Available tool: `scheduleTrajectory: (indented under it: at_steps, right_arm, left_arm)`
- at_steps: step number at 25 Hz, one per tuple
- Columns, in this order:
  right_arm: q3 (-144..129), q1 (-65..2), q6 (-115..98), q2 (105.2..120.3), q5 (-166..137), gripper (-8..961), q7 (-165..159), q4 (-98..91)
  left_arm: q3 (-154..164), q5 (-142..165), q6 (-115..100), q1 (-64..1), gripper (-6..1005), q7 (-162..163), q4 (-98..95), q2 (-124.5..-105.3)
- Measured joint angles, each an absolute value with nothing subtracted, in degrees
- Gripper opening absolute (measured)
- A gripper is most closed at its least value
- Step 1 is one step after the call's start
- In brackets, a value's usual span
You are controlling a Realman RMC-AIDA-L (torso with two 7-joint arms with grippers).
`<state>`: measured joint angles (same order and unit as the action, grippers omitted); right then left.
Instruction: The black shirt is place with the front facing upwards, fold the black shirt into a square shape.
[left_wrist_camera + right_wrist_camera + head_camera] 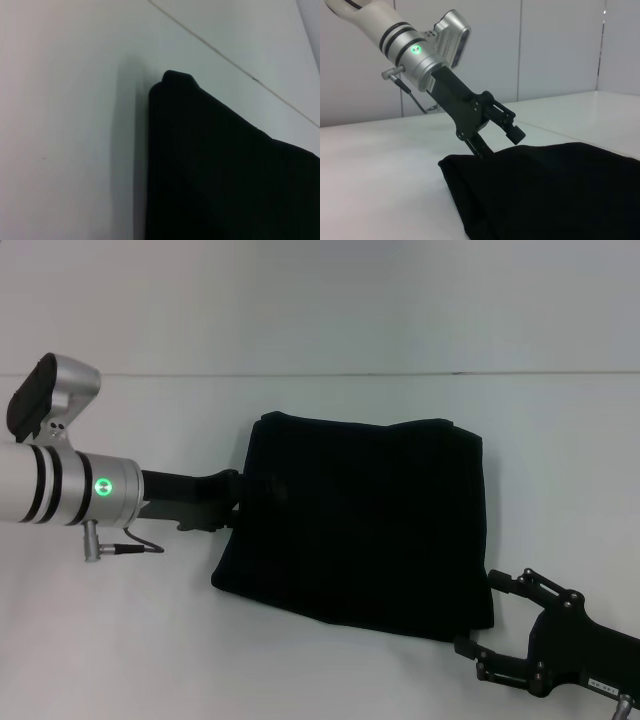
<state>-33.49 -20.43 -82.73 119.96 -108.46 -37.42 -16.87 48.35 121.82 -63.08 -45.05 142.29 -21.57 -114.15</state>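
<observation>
The black shirt (360, 525) lies folded into a rough square on the white table, with no lettering showing. My left gripper (235, 498) is at the shirt's left edge. In the right wrist view the left gripper (497, 142) is open, with one finger held above the cloth and the other down at the shirt's (555, 190) edge. My right gripper (480, 613) is open beside the shirt's near right corner, its fingers spread along that edge. The left wrist view shows only a folded corner of the shirt (225, 180) on the table.
The white table (120, 640) stretches around the shirt on all sides. Its back edge (300, 373) meets a pale wall. A thin cable (135, 540) hangs under the left wrist.
</observation>
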Motion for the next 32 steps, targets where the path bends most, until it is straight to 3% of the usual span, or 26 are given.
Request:
scheduleTrajectory:
  at_steps: [13, 15, 26, 32]
  right_arm:
    - [-32.95, -20.51, -83.29, 119.92, -108.18, 944, -37.75, -16.27]
    - [-32.91, -20.55, -83.31, 119.91, -108.15, 944, -37.76, -16.28]
    - [-32.78, -21.10, -83.36, 119.87, -108.10, 945, -37.79, -16.35]
    - [-32.68, -21.67, -83.39, 119.87, -108.10, 945, -37.79, -16.46]
  left_arm:
    - [51.15, 121.83, -61.40, -45.56, 785, 141.95, -22.01, -114.22]
    - [52.21, 121.83, -61.15, -45.68, 556, 142.11, -22.05, -114.22]
    - [52.04, 121.51, -60.57, -45.78, 119, 142.32, -22.06, -114.17]
    - [49.26, 121.29, -59.79, -45.59, 64, 141.76, -22.06, -114.16]
